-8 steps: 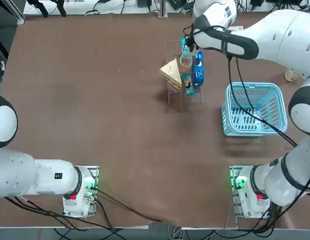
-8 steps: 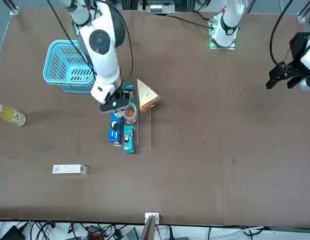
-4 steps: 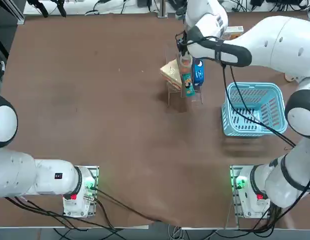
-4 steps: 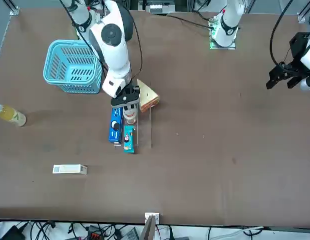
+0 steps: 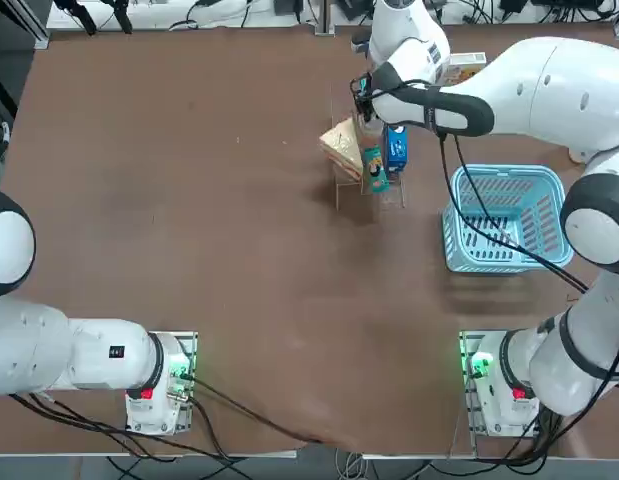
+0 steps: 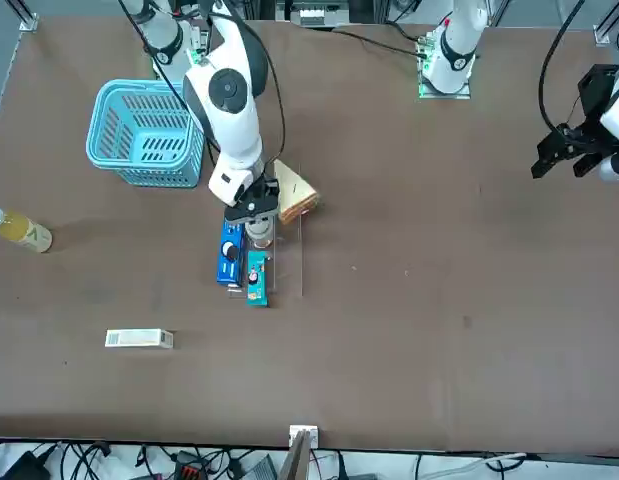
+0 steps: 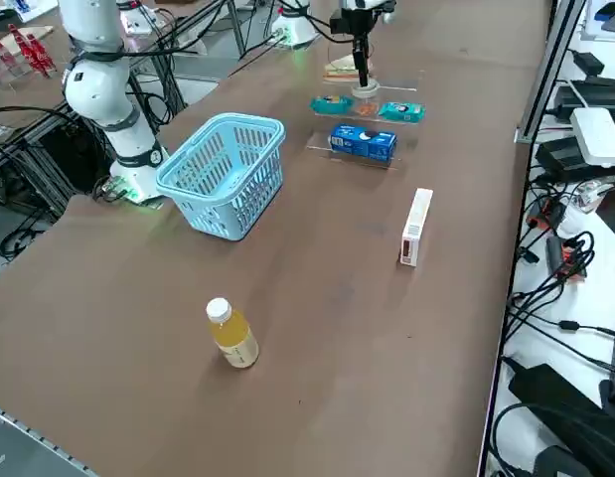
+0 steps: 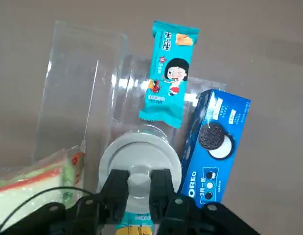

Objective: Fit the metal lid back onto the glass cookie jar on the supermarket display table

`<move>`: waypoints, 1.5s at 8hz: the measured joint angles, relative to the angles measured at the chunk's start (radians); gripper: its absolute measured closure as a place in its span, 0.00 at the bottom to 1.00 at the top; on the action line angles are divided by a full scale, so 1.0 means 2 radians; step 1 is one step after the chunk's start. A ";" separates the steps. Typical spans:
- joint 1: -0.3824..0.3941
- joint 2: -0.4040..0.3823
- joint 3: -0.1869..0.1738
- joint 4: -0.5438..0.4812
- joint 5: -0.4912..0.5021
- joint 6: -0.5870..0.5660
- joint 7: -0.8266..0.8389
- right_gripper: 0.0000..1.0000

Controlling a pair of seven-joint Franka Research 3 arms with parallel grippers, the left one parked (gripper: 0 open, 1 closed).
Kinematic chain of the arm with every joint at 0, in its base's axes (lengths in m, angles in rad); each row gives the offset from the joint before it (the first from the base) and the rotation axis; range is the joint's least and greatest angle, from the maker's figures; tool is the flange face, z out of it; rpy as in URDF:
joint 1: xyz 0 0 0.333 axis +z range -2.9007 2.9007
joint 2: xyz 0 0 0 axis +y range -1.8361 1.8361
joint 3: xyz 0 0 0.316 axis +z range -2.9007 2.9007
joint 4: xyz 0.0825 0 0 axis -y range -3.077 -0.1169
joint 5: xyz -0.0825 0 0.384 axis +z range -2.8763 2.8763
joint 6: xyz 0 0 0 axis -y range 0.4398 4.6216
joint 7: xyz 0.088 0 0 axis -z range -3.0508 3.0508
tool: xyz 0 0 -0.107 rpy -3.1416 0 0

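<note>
"Where's the right hand (image 8: 140, 194)?"

"Low over the display rack (image 8: 68, 88), pointing down at the jar (image 7: 366, 105). Two fingers, drawn in, one on either side of the lid's (image 8: 141, 155) knob. Clamped on it."

"And the lid?"

"Pale disc, flat side over the jar's mouth. Curved clear edge shows just past its rim in the wrist view. Cannot tell whether it is fully seated."

"Neighbours? Take the jar as clock centre, twelve pointing away from the arm bases."

"Sandwich (image 5: 343, 148) at eight, near. Blue Oreo box (image 5: 396, 150) at four, just beside. One teal snack (image 5: 376, 170) at six, a second (image 7: 332, 104) at twelve; the jar sits between the pair."

"Further out?"

"Blue basket (image 5: 509, 225) at four, well apart, open side up. White carton (image 5: 466, 66) at two. Bottle (image 7: 232, 334) at three, beyond the basket's far side; yellow contents, white cap, standing on the brown surface (image 7: 317, 397)."

"The arm?"

"Right arm (image 5: 549, 85) reaches across above the carton's side of the basket, then bends down to the jar. Dark cables (image 5: 479, 232) hang across the basket in the top view."
</note>
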 joint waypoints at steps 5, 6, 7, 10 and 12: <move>0.001 0.001 0.000 -0.002 0.000 0.002 0.010 0.73; 0.001 0.003 0.000 -0.002 0.000 0.004 0.010 0.73; 0.000 0.003 0.000 -0.002 0.000 0.004 0.011 0.73; 0.000 0.005 0.000 -0.002 0.006 0.004 0.012 0.73; -0.001 0.007 -0.003 -0.001 0.018 0.004 0.012 0.73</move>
